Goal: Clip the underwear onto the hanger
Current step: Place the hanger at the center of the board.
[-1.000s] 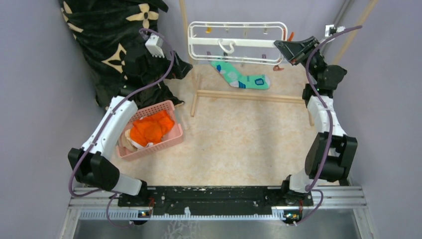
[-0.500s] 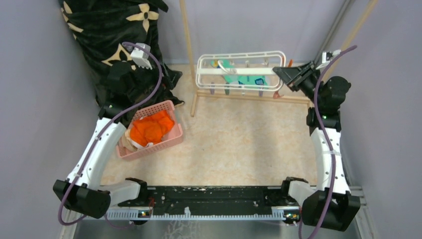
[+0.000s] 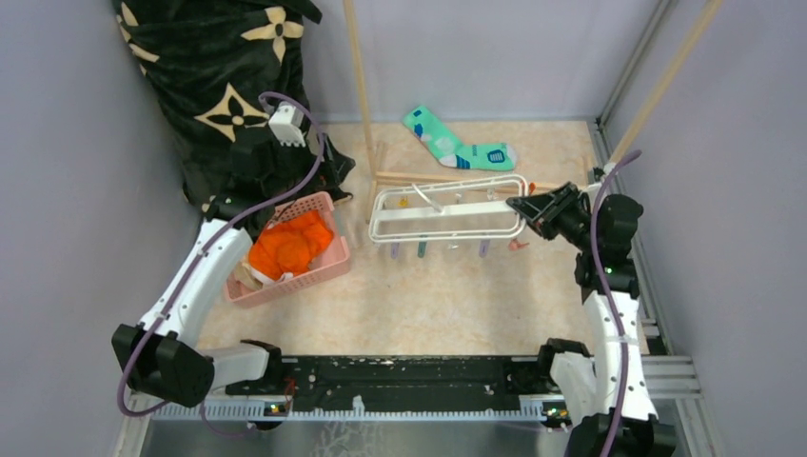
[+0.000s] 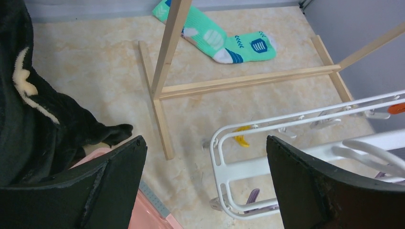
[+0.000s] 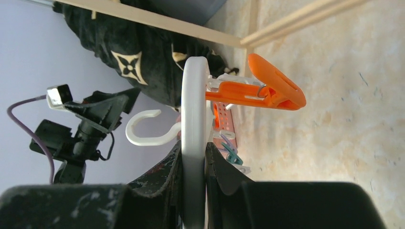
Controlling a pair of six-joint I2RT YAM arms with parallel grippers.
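Note:
The orange underwear [image 3: 288, 246] lies bunched in the pink basket [image 3: 328, 268] at the left. The white hanger [image 3: 447, 214] is held level above the table's middle, with pastel clothespins dangling under it. My right gripper [image 3: 522, 205] is shut on the hanger's right end. The right wrist view shows the white bar [image 5: 195, 119] pinched between the fingers [image 5: 193, 157], an orange clothespin [image 5: 258, 90] beside it. My left gripper [image 3: 309, 167] hovers open over the basket's far corner. Its wrist view shows open jaws [image 4: 205, 143], with the hanger's left end [image 4: 248, 167] lower down beyond them. The underwear is out of that view.
A teal sock [image 3: 457, 145] lies on the table at the back behind the wooden rack's base bar [image 3: 438, 178], whose poles [image 3: 360, 86] rise at the back. A black patterned cloth [image 3: 219, 86] fills the back left. Cream cloth [image 3: 243, 276] sits in the basket.
My right gripper has carried the hanger off the rack, down and nearer to the table's middle. The left arm has shifted only slightly and stays open.

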